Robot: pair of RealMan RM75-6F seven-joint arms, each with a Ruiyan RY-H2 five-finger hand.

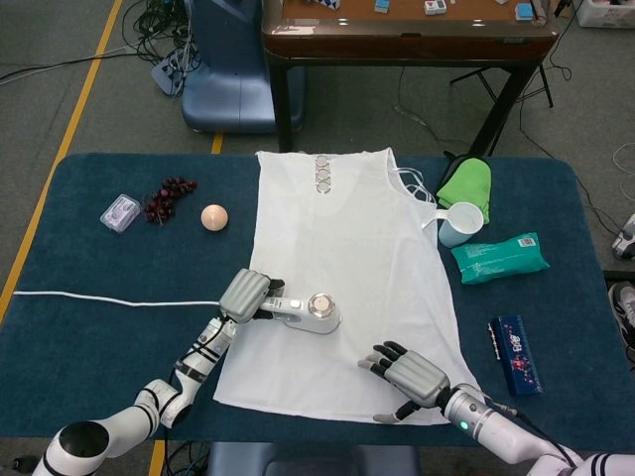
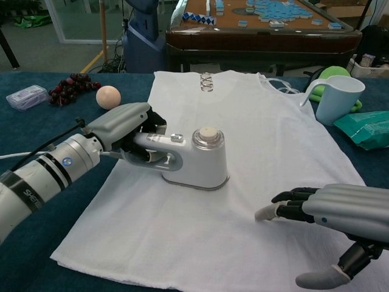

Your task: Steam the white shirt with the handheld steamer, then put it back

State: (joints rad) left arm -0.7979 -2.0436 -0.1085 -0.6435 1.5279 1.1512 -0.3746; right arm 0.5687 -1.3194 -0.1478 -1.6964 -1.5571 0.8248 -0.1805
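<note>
The white shirt (image 1: 347, 238) (image 2: 255, 134) lies flat on the blue table, collar at the far side. A white handheld steamer (image 1: 316, 314) (image 2: 197, 163) stands on the shirt's lower left part. My left hand (image 1: 248, 295) (image 2: 124, 131) grips its handle from the left. My right hand (image 1: 409, 375) (image 2: 337, 213) hovers over the shirt's lower right corner, fingers spread, holding nothing. The steamer's white cord (image 1: 99, 297) runs left across the table.
A white mug (image 1: 460, 223) (image 2: 339, 97), a green cloth (image 1: 466, 183) and a teal packet (image 1: 499, 258) lie right of the shirt, with a blue box (image 1: 515, 354) nearer. Grapes (image 1: 169, 196), a peach-coloured ball (image 1: 214, 217) (image 2: 108, 97) and a clear box (image 1: 121, 212) sit far left.
</note>
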